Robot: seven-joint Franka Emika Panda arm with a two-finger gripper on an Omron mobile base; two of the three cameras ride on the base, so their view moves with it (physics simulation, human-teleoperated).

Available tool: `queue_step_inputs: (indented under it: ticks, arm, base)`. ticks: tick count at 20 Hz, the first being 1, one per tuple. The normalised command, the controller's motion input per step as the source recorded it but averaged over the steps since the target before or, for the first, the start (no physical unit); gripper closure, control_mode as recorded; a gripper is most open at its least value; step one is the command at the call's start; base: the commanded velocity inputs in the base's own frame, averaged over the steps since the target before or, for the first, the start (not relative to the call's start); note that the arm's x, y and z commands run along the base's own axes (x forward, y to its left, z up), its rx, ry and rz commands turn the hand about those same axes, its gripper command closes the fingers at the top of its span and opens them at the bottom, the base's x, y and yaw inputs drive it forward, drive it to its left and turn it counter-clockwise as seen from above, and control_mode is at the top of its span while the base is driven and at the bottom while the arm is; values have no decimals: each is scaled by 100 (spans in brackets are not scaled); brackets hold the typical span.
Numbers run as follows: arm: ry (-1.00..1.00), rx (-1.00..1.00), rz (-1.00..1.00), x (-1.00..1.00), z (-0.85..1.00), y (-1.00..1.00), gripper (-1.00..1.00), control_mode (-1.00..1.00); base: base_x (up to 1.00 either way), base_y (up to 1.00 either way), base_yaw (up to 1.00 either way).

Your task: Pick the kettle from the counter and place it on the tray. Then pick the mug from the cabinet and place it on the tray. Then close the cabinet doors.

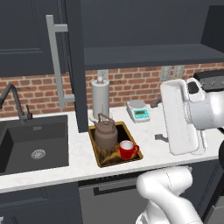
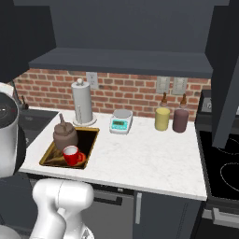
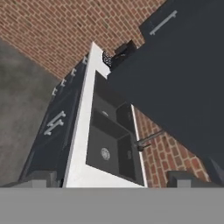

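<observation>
Kettle (image 1: pixel 105 133) and mug (image 1: pixel 127 150) sit on tray (image 1: pixel 97 146) near counter (image 1: pixel 153 151) front edge: both placements done. Cabinet doors (image 1: pixel 74 65) stand open, closing remains. Gripper (image 3: pixel 112 178) spread wide, empty, aimed over sink (image 3: pixel 109 144), likely lining up on left door.

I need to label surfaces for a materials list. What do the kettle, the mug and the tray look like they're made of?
Kettle: probably dull metal, matte brownish-grey body with a thin wire handle. Mug: likely glazed ceramic, glossy red outside, white inside. Tray: possibly lacquered wood or painted metal, golden-brown rim around a dark patterned base; the rendering leaves it open.
</observation>
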Motion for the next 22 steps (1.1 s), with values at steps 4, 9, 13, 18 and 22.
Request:
queue_step_inputs:
  ticks: [4, 9, 13, 18, 22]
  arm:
    - [-4, -6, 3, -13, 18, 5, -100, -100]
    - [-17, 0, 6, -28, 3, 6, -100, -100]
    - [-24, 0, 5, -29, 0, 1, -100, -100]
    - [-18, 0, 5, -27, 0, 1, -100, -100]
    - [-9, 0, 5, -6, 5, 12, -100, -100]
  base:
    - [0, 0, 0]
    - [0, 0, 0]
    - [0, 0, 0]
    - [0, 0, 0]
    - [0, 0, 0]
